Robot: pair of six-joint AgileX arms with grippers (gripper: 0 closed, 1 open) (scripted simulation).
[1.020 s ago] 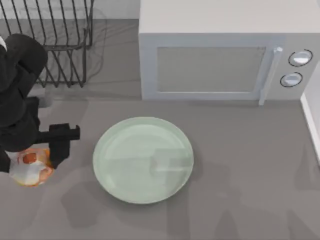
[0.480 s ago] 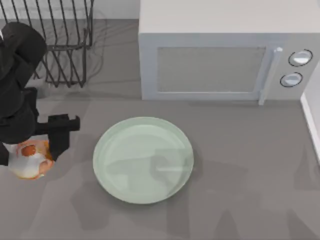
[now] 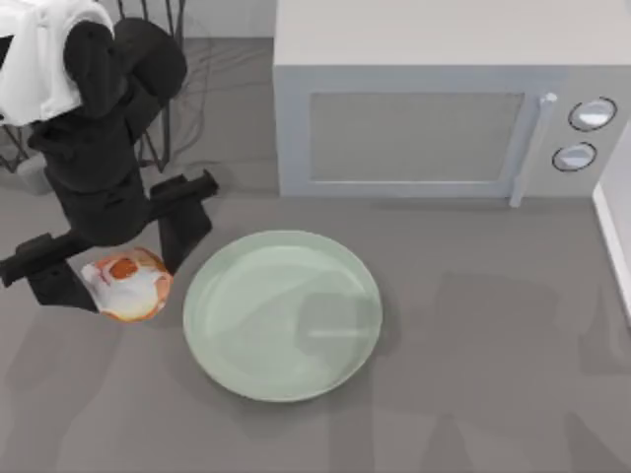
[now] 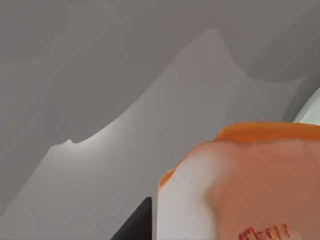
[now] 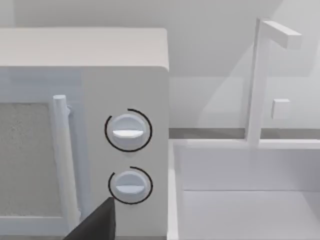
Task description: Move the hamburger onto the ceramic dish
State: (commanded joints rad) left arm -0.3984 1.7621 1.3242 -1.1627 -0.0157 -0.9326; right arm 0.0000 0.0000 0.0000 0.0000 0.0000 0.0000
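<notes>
We have L gripper (image 3: 118,258) clamped on hamburger (image 3: 126,285), held clear of table just left of ceramic dish (image 3: 283,315) for transfer; R arm parked.

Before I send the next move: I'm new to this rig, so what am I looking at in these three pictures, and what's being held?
This is a simulated two-arm AgileX robot at a grey table.

The top view looks down at a slant. The black left gripper hangs at the table's left with its jaws shut on the hamburger, just left of the ceramic dish and not yet over it. Behind stand a microwave and a wire rack.

The left wrist view rides on that arm and shows the hamburger close up.

The right wrist view faces the microwave's dials and a white sink; that arm looks parked.
</notes>
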